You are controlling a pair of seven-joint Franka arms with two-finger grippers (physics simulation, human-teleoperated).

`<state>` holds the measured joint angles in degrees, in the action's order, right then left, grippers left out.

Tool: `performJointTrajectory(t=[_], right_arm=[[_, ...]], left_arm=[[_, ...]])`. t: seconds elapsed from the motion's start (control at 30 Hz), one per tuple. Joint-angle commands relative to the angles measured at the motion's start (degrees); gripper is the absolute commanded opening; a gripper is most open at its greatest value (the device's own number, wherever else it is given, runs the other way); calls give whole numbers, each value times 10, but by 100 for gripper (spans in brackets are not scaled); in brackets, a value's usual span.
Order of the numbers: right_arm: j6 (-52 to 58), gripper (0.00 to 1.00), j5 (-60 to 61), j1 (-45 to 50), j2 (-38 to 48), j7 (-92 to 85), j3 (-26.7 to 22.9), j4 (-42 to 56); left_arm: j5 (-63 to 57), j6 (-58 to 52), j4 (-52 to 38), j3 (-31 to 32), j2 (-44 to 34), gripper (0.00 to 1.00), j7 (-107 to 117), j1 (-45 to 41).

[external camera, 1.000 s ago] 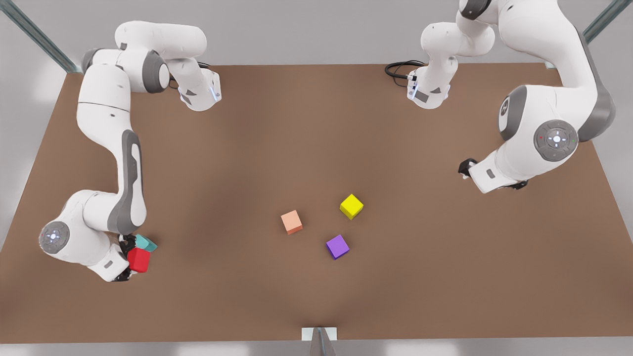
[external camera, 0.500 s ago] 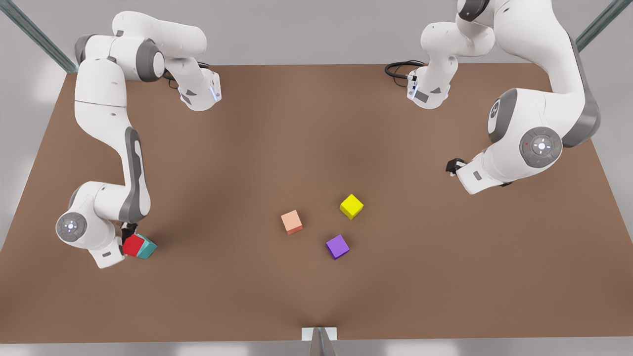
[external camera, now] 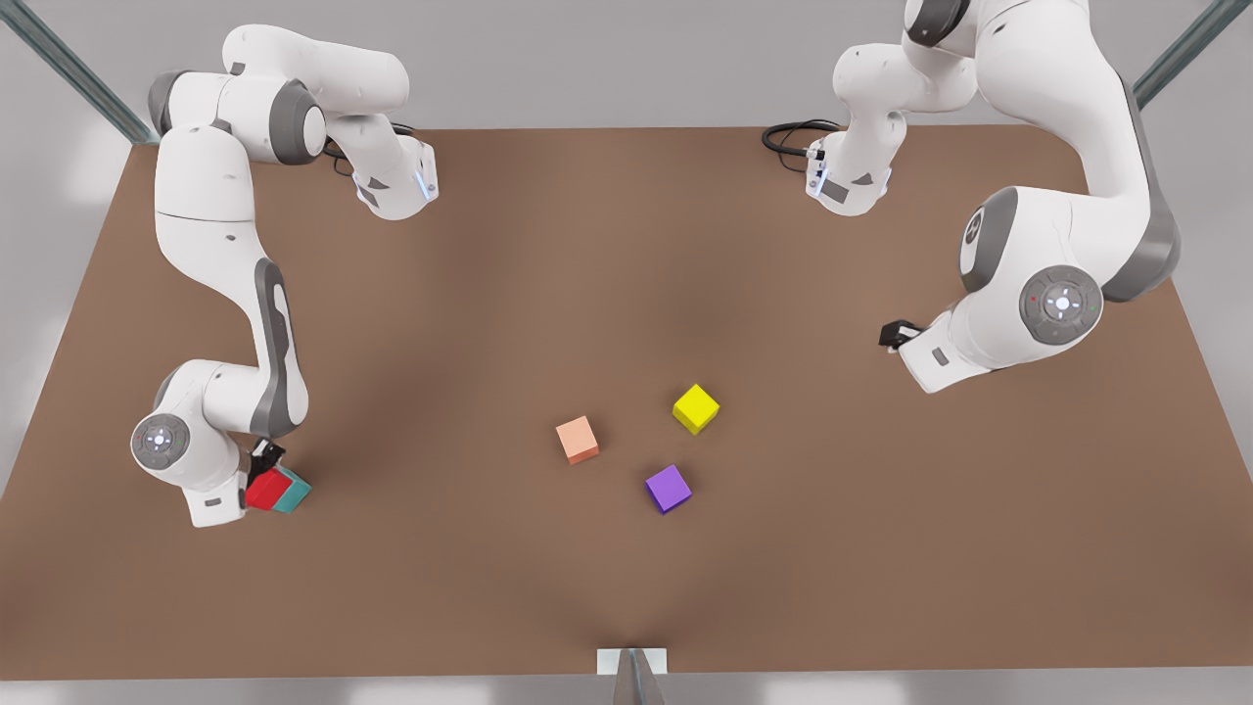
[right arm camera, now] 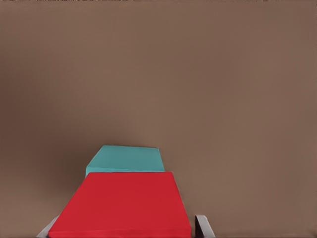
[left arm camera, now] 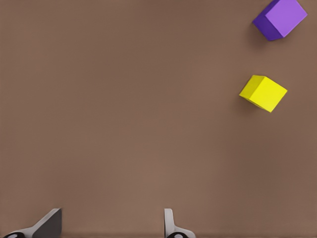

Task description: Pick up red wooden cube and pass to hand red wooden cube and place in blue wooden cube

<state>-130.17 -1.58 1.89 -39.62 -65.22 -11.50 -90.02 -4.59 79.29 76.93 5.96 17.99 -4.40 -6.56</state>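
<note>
right gripper (external camera: 262, 480) sits low at the near corner of the table (external camera: 626, 587) on the front view's left, clamped on the red wooden cube (external camera: 266, 490). right wrist view has the red wooden cube (right arm camera: 121, 206) between the two fingertips (right arm camera: 203, 225), one on each side. the blue wooden cube (external camera: 292, 492) is right against it on the side toward table centre; from the front view i can't tell if red rests on blue or just overlaps it. in the right wrist view the blue wooden cube (right arm camera: 126, 158) pokes out just past the red one's far edge, lower down, on the table.

toward mid-table, three loose cubes near each other but apart: purple cube (external camera: 668, 488) nearest the front edge, salmon cube (external camera: 577, 439) to its left in the front view, yellow cube (external camera: 695, 407) a bit further back.

left gripper (external camera: 896, 335) hangs over bare table on the front view's right, well apart from all cubes, that arm waiting. left wrist view shows its fingers (left arm camera: 171, 225) spread wide with nothing between them, released. beyond them sit the yellow cube (left arm camera: 263, 92) and, further on, the purple cube (left arm camera: 280, 19).

at the far edge, both arm bases and a black cable coil (external camera: 791, 135).
</note>
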Motion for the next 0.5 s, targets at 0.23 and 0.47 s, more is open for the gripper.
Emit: performJointTrajectory(t=[0.23, 0.47], right_arm=[[-1, 100, 1, 0, 9, 76, 0, 8], [55, 100, 0, 0, 38, 70, 1, 22]], left_arm=[[1, -16, 1, 0, -1, 100, 13, 0], [2, -16, 2, 0, 2, 100, 13, 0]])
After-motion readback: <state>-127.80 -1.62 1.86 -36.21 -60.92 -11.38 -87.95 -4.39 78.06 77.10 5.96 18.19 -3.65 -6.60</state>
